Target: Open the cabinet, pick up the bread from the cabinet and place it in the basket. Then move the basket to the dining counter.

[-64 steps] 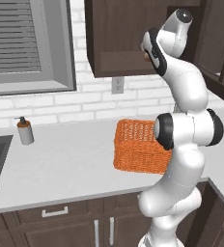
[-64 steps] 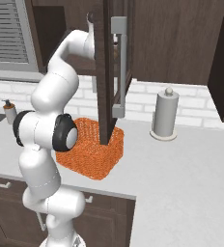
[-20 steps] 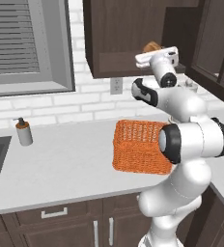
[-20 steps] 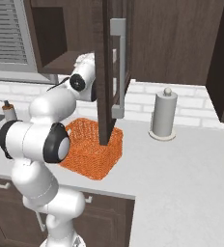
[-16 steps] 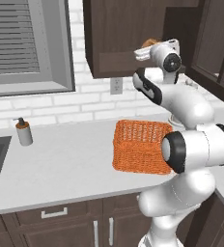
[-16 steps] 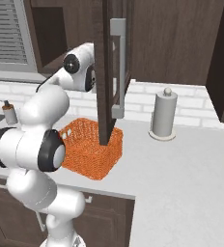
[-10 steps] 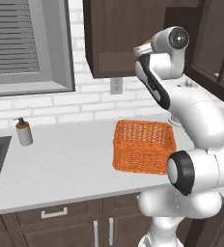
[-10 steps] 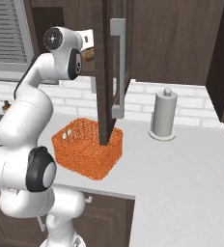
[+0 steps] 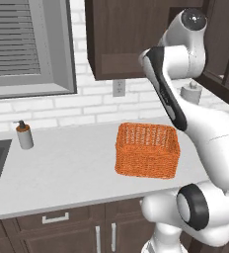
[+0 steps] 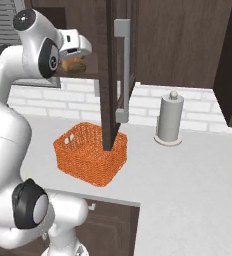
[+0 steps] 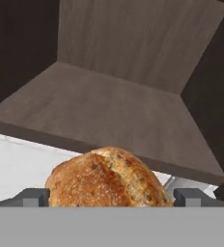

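My end effector [image 11: 112, 195] spread wide around the bread [image 11: 106, 177] at the cabinet [image 10: 153, 45] shelf edge.
My fingertips [image 11: 35, 197] stand either side of the golden-brown loaf, gripping it. Below, the orange basket [image 9: 147, 149] sits on the light grey table [image 9: 62, 173], with the open cabinet door's lower end hanging before it in the right base view.

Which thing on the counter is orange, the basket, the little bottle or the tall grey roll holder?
The basket. Its woven mesh is bright orange, while the bottle is grey with a brown top and the roll holder is plain grey.
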Robot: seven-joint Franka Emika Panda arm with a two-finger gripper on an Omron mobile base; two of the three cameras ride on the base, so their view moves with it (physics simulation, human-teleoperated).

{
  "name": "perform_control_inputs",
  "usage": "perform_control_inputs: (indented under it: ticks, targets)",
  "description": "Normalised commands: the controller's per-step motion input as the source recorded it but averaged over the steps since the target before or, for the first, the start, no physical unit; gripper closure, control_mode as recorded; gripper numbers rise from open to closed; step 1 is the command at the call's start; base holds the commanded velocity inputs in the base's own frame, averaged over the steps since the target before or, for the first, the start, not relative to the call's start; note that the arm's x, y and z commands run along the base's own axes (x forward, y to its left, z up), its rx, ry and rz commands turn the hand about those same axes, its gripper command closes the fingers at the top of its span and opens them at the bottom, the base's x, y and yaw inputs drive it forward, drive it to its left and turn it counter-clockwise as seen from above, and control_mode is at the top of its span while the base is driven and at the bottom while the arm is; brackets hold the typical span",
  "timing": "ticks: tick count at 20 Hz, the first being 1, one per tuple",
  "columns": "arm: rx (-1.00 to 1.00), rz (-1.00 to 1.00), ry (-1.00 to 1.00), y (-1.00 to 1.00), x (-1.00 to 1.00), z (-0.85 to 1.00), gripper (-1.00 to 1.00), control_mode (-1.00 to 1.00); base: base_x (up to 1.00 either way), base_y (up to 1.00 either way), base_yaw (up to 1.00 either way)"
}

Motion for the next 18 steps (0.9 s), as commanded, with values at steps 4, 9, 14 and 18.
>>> perform_control_inputs:
  ticks: [4,9,14,18]
  targets:
    - [0.06,0.0,0.06,0.01,-1.0,-0.71,1.0,-1.0,0.0,0.0,0.0]
    - [0.12,0.0,0.14,0.0,-1.0,-1.0,1.0,-1.0,0.0,0.0,0.0]
    - [0.16,0.0,0.18,0.16,0.32,-1.0,1.0,-1.0,0.0,0.0,0.0]
    - [0.09,0.0,0.26,0.08,0.98,-0.63,1.0,-1.0,0.0,0.0,0.0]
